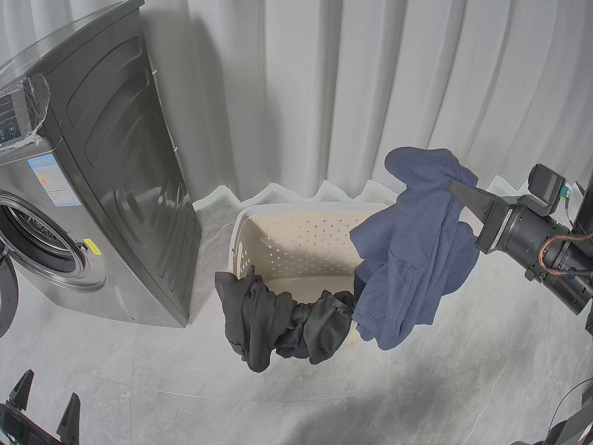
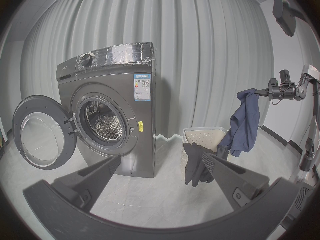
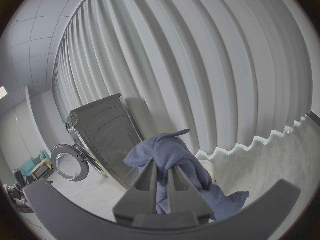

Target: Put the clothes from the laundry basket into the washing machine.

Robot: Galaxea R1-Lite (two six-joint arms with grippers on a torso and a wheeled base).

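A grey front-loading washing machine [image 1: 111, 174] stands at the left with its round door [image 2: 41, 132] swung open and the drum [image 2: 103, 120] visible. To its right on the floor sits a cream laundry basket [image 1: 290, 236]. A black garment [image 1: 278, 322] drapes over the basket's near rim. My right gripper [image 1: 460, 191] is shut on a blue garment [image 1: 414, 248], which hangs above the basket's right side with its lower end near the rim. My left gripper [image 1: 44, 400] is open and holds nothing, low at the near left.
A white pleated curtain [image 1: 346, 75] runs behind the machine and basket. The pale grey floor [image 1: 185, 372] is bare between the machine, the basket and me. A camera stand [image 2: 311, 117] shows at the far right of the left wrist view.
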